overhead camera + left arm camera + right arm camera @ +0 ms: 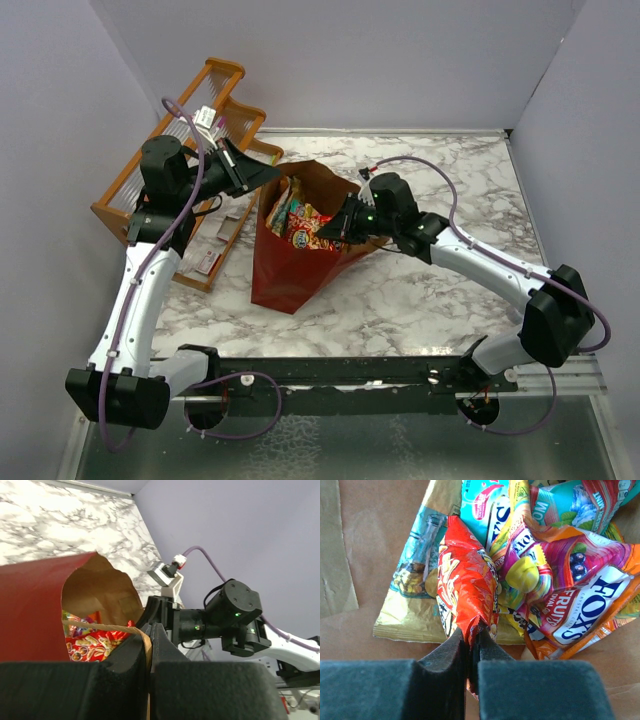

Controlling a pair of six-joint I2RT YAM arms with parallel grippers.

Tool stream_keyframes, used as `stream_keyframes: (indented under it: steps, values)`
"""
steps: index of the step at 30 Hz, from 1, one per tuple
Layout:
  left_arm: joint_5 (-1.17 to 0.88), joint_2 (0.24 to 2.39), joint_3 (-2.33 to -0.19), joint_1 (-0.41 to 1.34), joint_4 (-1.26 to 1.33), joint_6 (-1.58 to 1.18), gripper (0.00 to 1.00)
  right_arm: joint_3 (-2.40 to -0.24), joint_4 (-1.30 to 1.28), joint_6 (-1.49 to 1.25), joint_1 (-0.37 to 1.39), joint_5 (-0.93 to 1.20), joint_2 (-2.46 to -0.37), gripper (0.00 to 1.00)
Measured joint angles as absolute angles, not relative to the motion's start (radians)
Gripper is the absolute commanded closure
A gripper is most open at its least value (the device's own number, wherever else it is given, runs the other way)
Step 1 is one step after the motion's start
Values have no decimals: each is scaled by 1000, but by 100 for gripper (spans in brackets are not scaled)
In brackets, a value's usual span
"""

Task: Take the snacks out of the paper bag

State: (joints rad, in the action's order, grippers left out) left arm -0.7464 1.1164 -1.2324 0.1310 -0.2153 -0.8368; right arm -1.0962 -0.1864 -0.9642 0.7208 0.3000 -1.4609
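Surroundings: the paper bag (pixel 285 272) sits mid-desk on the marbled desk (pixel 440 300), red outside, brown kraft inside, with its mouth open toward the top camera. A wooden rack (pixel 222 70) stands just beside it at the left rear. The left arm reaches over the rack, which carries a few small flat items too small to identify. Walls close in the desk on three sides.

Obstructions: the bag's walls surround the snacks (pixel 300 225) on all sides. The right arm's wrist fills the right part of the mouth. A purple cable (pixel 440 175) loops above that arm.

Left claw (pixel 268 180): closed on the bag's rim at the left rear. The wrist view shows the brown edge pinched between the fingers (pixel 148 645).

Right claw (pixel 340 226): inside the bag, clamped on the bottom corner of a red packet (pixel 465 585). No gap is visible around the foil in the wrist view (pixel 470 635).

Writing: "FOX'S" and "FRUITS" on the white label of the orange bag (pixel 590 605). Print on the other packets is partial and not legible.

Count, right wrist view:
- 1 red packet
- 1 orange bag
- 2 teal packets (pixel 485 505)
- 1 flat gold-edged packet (pixel 410 580) beneath the red one

Overlap hides any others, so at least five. All of them lie on the bag's brown inner surface.
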Motion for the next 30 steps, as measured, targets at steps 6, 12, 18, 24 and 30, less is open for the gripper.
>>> stream_keyframes:
  steps: [6, 12, 18, 24, 30]
  values:
    - [-669, 1131, -1351, 131, -391, -674, 100, -1129, -170, -961, 721, 295, -1441, 99]
    - [-604, 1135, -1418, 131, -520, -508, 100, -1197, -149, -937, 721, 263, -1408, 99]
    - [-543, 1134, -1450, 131, -577, -375, 100, -1209, -105, -932, 721, 251, -1370, 99]
    - [-466, 1138, -1492, 131, -645, -273, 100, -1229, -107, -899, 721, 231, -1367, 99]
    - [-347, 1190, -1597, 185, -731, -186, 100, -1243, -96, -874, 721, 224, -1365, 99]
